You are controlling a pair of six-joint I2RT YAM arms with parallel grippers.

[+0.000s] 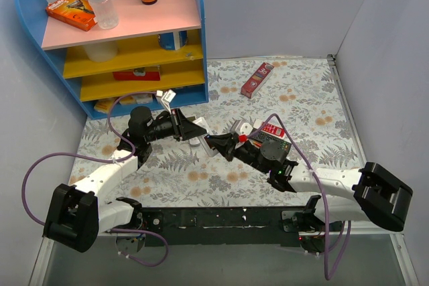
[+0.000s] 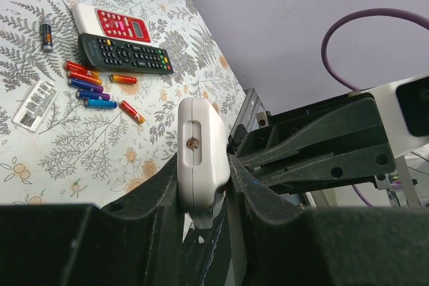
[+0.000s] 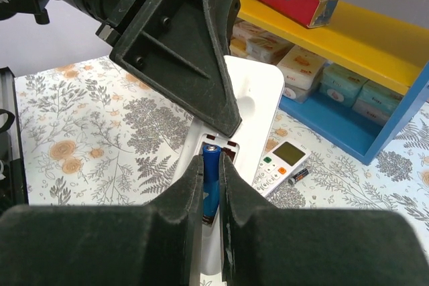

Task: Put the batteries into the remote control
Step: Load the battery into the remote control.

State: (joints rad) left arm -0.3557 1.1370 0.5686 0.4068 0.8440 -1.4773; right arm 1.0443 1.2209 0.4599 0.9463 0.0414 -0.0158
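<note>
– What did the fingers of the right gripper (image 3: 211, 195) hold?
– They pinched a blue battery (image 3: 210, 165), entering the remote control (image 3: 258, 92) just ahead, which the left gripper (image 2: 201, 182) clamped. Other batteries (image 2: 100, 92) lay well beyond its fingers; loading had barely begun, I think.

There are four remotes: one slim white plastic remote (image 2: 201, 159), one small white remote with a grey screen, one long black remote (image 2: 124, 53) and one red-and-white remote (image 2: 114, 23). Roughly seven red, orange and blue cylindrical cells (image 2: 100, 104) lie loose, with one black cell (image 2: 45, 37) and one further blue cell (image 3: 210, 165).
</note>
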